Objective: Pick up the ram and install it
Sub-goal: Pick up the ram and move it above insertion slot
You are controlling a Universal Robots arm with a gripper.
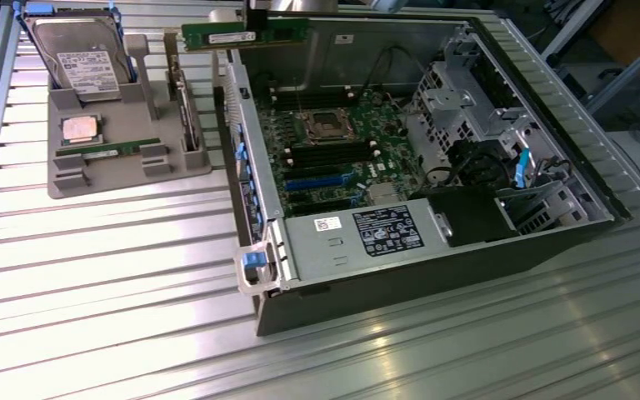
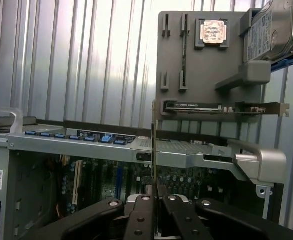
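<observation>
A long green ram stick (image 1: 244, 35) with a white label hangs in the air above the back-left corner of the open computer case (image 1: 409, 250). My gripper (image 1: 257, 17) is shut on its top edge. In the wrist view the ram (image 2: 154, 145) appears edge-on as a thin strip rising from between my black fingers (image 2: 139, 215), over the case rim (image 2: 86, 142). The gripper (image 2: 155, 200) clamps it from both sides. A second, similar ram stick (image 1: 109, 150) lies in the grey tray (image 1: 131, 171).
The tray on the exterior view's left also holds a hard drive (image 1: 76, 58), a square silver CPU chip (image 1: 79, 129) and an upright expansion card (image 1: 187, 108). Inside the case lie the motherboard (image 1: 348, 179), its black memory slots (image 1: 332, 154) and the power supply (image 1: 353, 237).
</observation>
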